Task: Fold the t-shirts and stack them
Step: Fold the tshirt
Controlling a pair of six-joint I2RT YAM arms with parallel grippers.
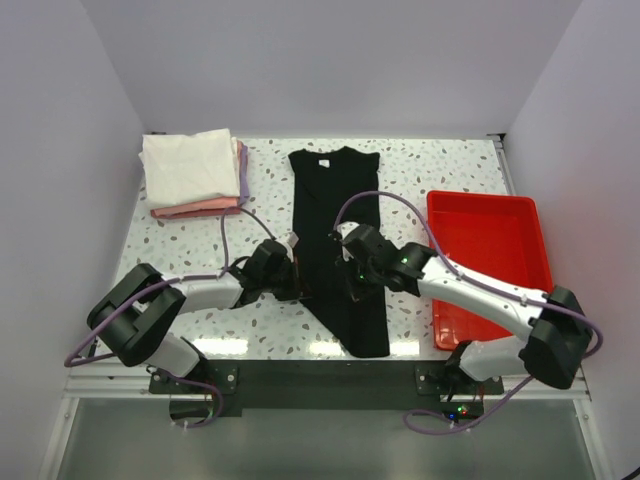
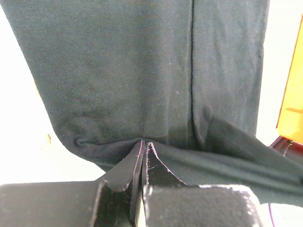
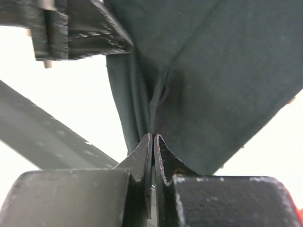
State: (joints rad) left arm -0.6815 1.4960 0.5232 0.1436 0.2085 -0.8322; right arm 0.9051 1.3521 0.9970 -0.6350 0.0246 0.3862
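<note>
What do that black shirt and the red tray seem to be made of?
The black shirt looks like soft knit cloth, matte: close up it shows a fine texture, a sewn seam and limp folds. The red tray looks like hard plastic, smooth and faintly glossy, with a stiff moulded rim.

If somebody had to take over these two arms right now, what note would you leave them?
Left gripper: shut on the black shirt's near-left edge.
Right gripper: shut on a fold at its middle.
Black shirt: mid-table, a long narrow strip, collar far.
Stack: far left, white on top, folded.
Left: fold the strip short, add it to the stack.
</note>
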